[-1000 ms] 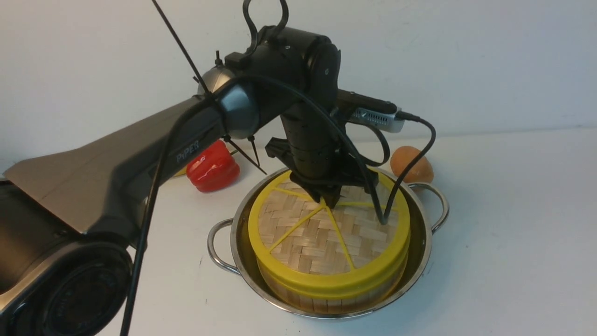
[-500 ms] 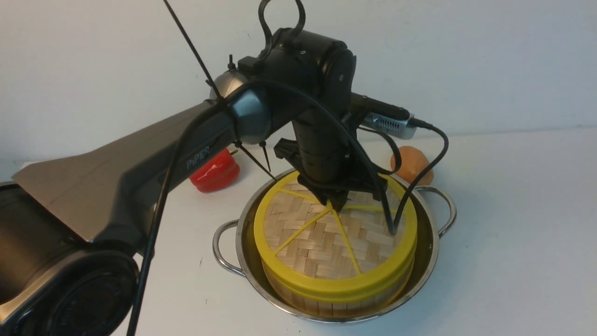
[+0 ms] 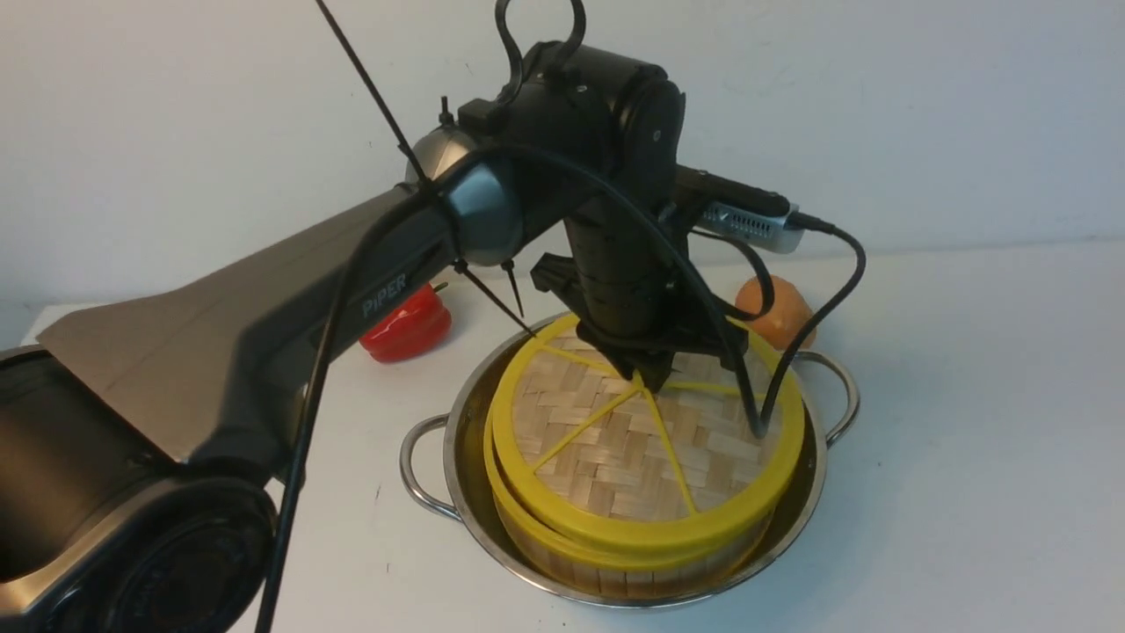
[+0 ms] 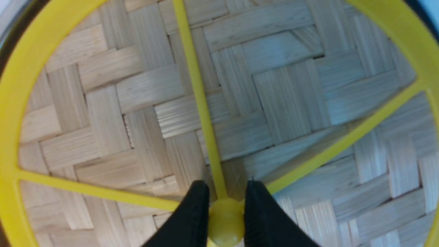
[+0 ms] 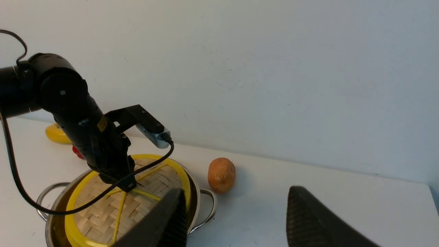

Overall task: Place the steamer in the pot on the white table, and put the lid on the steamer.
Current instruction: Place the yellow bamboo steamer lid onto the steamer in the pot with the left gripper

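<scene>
The shiny pot stands on the white table with the slatted bamboo steamer inside it. The woven lid lies over the steamer, offset to the right, so the steamer's yellow rim shows under its left edge. My left gripper points straight down, shut on the lid's small yellow knob; its black fingers press both sides of it. In the right wrist view my right gripper hangs open and empty above the table, to the right of the pot.
A red bell pepper lies behind the pot on the left, and an orange-brown potato behind it on the right. A yellow object sits near the back wall. The wrist camera cable loops over the lid.
The left arm has carried the lid to the right. The pot and steamer slid a little right too. The lid now sits off-centre, baring the steamer's left rim.
</scene>
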You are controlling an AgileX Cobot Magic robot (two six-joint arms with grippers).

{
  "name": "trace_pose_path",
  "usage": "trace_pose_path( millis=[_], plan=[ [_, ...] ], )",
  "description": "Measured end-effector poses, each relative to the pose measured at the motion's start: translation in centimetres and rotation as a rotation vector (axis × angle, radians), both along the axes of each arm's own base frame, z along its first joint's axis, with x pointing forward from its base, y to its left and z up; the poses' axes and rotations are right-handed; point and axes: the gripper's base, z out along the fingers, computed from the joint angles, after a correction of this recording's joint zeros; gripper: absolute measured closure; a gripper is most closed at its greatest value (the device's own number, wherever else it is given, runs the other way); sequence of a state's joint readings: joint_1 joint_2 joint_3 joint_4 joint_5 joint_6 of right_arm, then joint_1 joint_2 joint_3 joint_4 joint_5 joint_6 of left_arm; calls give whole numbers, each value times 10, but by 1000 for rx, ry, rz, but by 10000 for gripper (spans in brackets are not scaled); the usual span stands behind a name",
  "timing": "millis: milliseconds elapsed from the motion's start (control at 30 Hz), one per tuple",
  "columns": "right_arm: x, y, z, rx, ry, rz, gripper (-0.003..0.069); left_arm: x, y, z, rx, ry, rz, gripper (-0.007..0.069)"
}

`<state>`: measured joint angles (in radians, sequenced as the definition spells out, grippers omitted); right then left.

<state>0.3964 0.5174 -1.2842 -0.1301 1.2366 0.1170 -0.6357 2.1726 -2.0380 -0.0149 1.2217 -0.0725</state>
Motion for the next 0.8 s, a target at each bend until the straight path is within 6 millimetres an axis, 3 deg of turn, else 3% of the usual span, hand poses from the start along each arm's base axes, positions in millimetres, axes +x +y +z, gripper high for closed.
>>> trace_pose_path(
  millis=[800],
  plan=[
    [2,1,-2,-4,7,-1,264,2,1,-1,29,-20,20,503]
  ],
)
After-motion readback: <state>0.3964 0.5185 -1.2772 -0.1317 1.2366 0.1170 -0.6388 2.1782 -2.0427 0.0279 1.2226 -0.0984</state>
